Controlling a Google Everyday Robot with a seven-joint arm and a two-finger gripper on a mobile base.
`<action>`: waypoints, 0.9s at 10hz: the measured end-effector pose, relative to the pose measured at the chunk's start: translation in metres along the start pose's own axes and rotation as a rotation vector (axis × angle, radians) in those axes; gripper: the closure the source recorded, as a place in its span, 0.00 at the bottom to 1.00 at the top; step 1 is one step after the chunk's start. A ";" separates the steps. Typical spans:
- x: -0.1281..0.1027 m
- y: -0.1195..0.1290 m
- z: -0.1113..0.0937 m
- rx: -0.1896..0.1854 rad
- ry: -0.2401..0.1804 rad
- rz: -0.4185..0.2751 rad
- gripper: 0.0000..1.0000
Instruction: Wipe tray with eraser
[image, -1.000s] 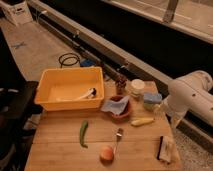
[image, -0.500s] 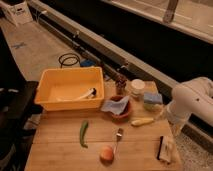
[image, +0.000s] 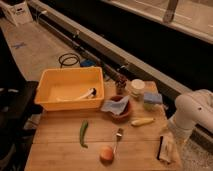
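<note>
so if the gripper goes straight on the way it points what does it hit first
Most likely the eraser: the gripper hangs over the table's near right corner, pointing down above it. Depth is unclear, so it could meet bare table beside it.

Lab-like test space: my gripper (image: 169, 136) hangs at the right edge of a wooden table (image: 60, 150), on bare concrete floor (image: 35, 45) with a coiled cable (image: 69, 60).

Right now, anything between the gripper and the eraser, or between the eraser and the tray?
Gripper hangs open just over the eraser at the table's front right; nothing visible between. Toward the tray, the brown bowl holding a blue cloth sits on the straight line.
</note>
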 end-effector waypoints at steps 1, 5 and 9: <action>-0.001 -0.002 0.000 0.000 0.000 -0.003 0.35; -0.001 -0.002 0.002 -0.006 -0.004 -0.006 0.35; 0.005 0.001 0.039 -0.023 -0.038 -0.002 0.35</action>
